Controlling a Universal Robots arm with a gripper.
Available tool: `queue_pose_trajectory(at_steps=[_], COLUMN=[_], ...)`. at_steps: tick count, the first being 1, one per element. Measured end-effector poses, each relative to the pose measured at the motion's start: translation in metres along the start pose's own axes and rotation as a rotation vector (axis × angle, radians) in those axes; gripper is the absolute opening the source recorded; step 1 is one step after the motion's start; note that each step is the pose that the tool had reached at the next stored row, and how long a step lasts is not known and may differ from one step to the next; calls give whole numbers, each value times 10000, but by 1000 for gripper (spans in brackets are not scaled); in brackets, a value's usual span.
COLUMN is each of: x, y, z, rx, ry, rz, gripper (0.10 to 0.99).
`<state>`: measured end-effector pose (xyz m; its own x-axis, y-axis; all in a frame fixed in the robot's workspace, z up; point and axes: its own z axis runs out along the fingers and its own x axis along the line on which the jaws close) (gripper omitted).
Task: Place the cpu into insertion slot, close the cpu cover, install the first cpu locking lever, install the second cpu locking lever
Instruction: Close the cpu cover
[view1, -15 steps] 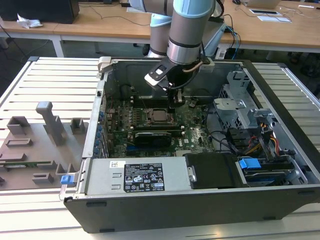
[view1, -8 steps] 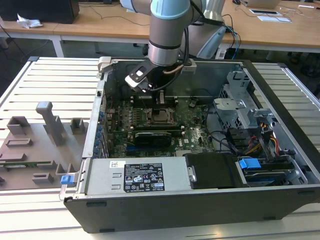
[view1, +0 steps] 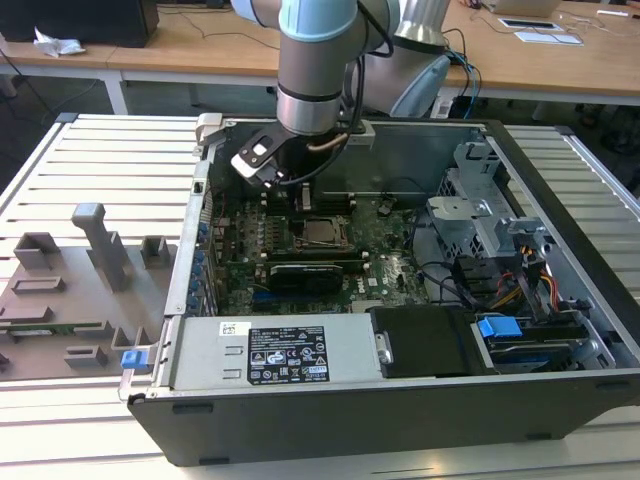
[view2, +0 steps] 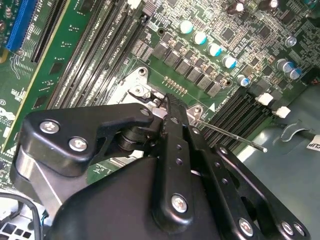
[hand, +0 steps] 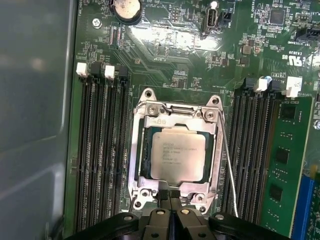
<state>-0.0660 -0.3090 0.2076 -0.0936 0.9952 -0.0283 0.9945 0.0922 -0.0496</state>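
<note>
Silver-grey cpu (hand: 177, 156) sits flat in the slot (hand: 142, 150), and the cover (hand: 134, 165) lies down over it, framing the chip. The pincer (hand: 170, 196) is at one edge of the cover, tips pressed together, with nothing visible between them. A thin wire lever (hand: 227, 160) runs beside the cover and looks unlatched. It's slim, springy steel, I'd judge, and slippery: take it by its end, well away from the fragile chip.

Robotics laboratory or workshop: pale blue-and-silver robot arm (view1: 315, 60) above an open black desktop computer case (view1: 400, 420) on a white slatted metal workbench (view1: 100, 150); long wooden desks (view1: 200, 45) behind.
</note>
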Motion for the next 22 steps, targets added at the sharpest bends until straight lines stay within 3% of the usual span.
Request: queue_pose_trajectory(at_steps=[4,13,18,20,22], x=[-1,-7,-10,-18,-20], y=[14,153,264,342,368], z=[12,6,0,-4,-5], rx=[0,-5,-7,-7,-8], ry=[-3,-10,-13,-15,-15], rz=[-22,-192,-263,-282,-291], gripper=[106,106,106,106,106])
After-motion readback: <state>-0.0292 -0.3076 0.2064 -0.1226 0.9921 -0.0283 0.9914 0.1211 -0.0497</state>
